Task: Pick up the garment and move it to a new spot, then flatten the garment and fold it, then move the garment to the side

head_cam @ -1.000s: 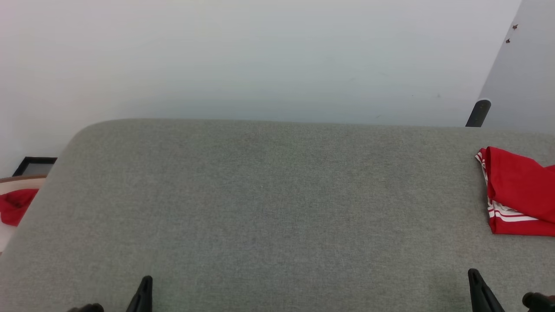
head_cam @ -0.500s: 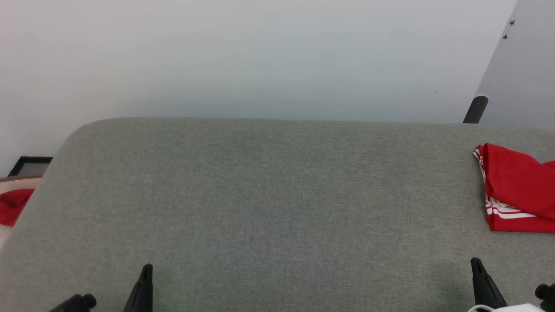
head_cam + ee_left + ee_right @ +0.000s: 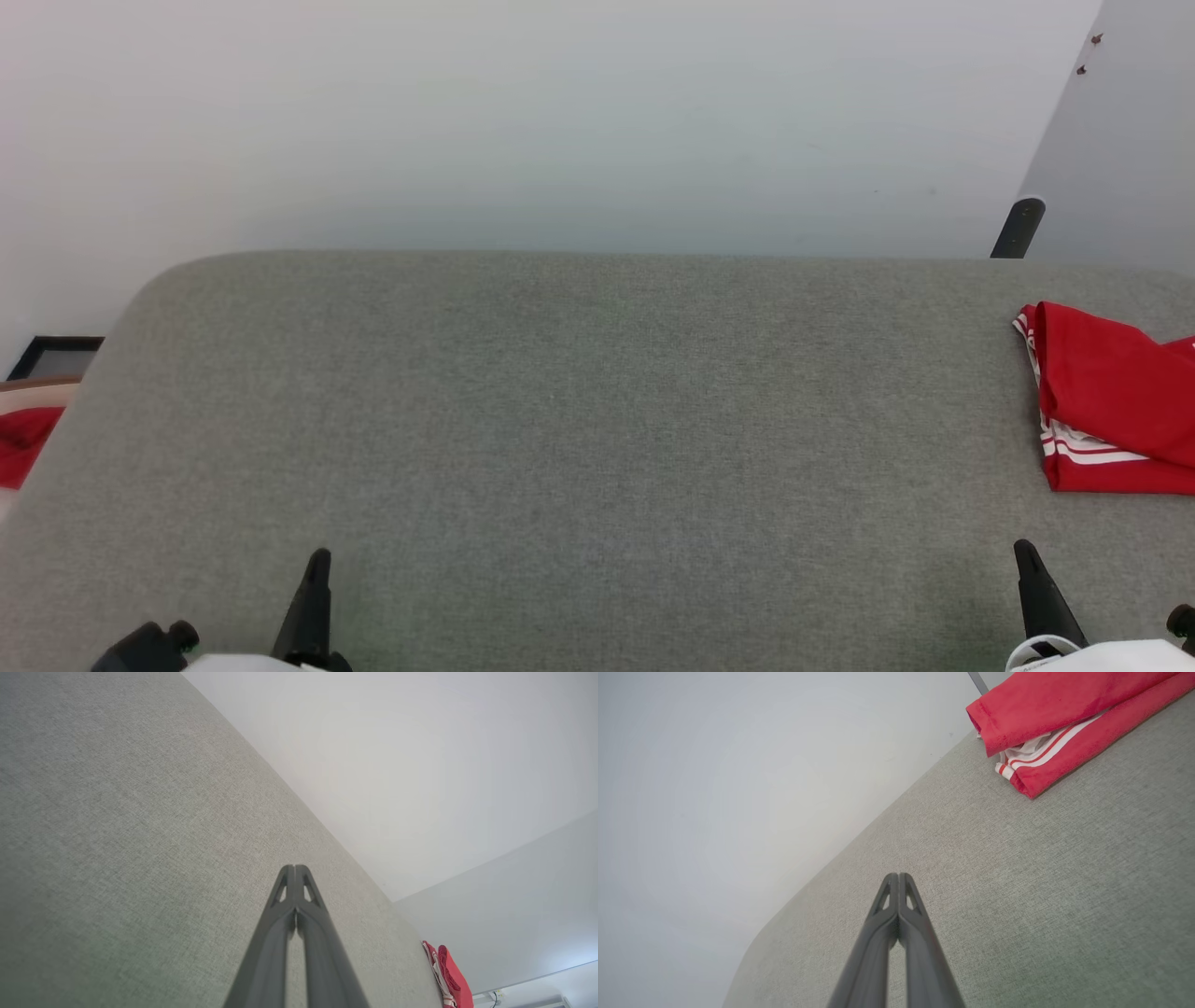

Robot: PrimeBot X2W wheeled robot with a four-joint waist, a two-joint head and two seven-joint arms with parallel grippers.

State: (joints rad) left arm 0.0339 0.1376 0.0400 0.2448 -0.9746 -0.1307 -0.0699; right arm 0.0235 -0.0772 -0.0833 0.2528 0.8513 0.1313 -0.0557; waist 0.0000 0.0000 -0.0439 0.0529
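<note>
Garment (image 3: pixel 1111 401) lies folded at the right edge of the head view. It is red, with white-and-red striped trim showing between its layers, and it rests on the grey pad (image 3: pixel 597 420), touched by neither gripper. Nearest, along the bottom of that view, the left gripper (image 3: pixel 316 565) sits lower left and the right gripper (image 3: pixel 1027 555) lower right. Each is over bare pad with its fingers pressed together on nothing; both wrist views show the tips meeting. The right gripper is below the garment in the frame, apart from it. Farther off, at the left edge, a red cloth (image 3: pixel 23 443) and a black frame (image 3: pixel 56 355) lie past the pad. Beyond stand a pale wall (image 3: pixel 560 121) and, upper right, a dark post (image 3: pixel 1019 229).
</note>
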